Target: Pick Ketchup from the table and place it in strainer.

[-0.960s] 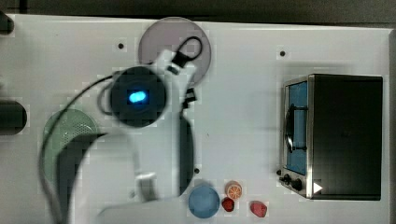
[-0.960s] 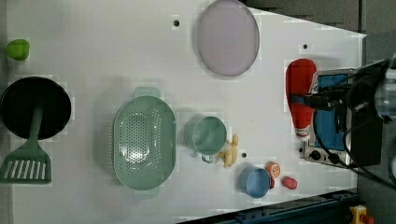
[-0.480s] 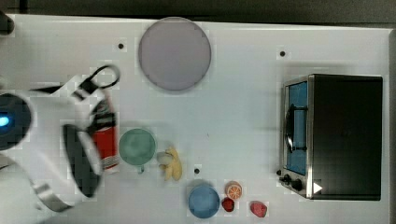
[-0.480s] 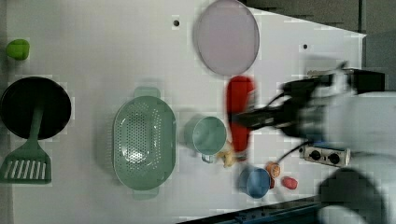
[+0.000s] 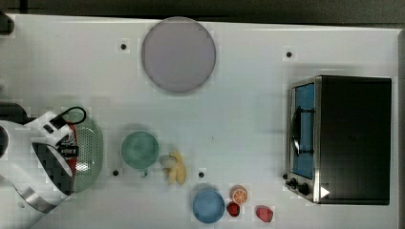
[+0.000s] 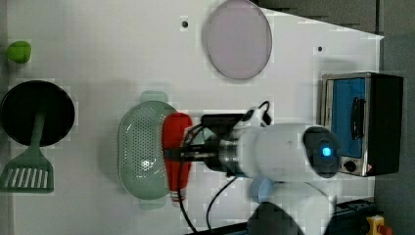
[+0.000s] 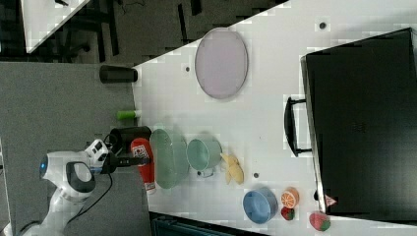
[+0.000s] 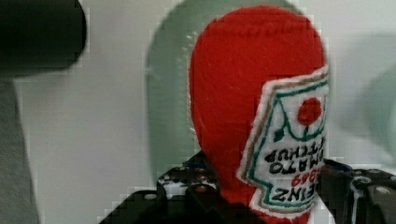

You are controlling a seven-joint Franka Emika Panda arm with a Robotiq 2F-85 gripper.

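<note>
the ketchup point(image 6: 177, 154) is held in the gripper point(image 6: 188, 152), whose jaws are closed on the middle of the red bottle from both sides, as seen in the left view. the bottle is carried lying lengthwise over the strainer point(image 6: 142, 152), above the strainer's edge at the left view's right; whether it touches the rim cannot be told. in the right view the ketchup point(image 7: 143, 162) is seen just at the right view's left of the strainer point(image 7: 167, 157), with the gripper point(image 7: 135, 161) clamped across it. in the wrist view the ketchup point(image 8: 254, 102) is shown close up with its white label, and the strainer point(image 8: 168, 93) lies behind it. in the top view the strainer point(image 5: 88, 152) is partly covered by the arm, and the green cup point(image 5: 140, 150) stands near it, apart, on the white table point(image 5: 239, 119).
</note>
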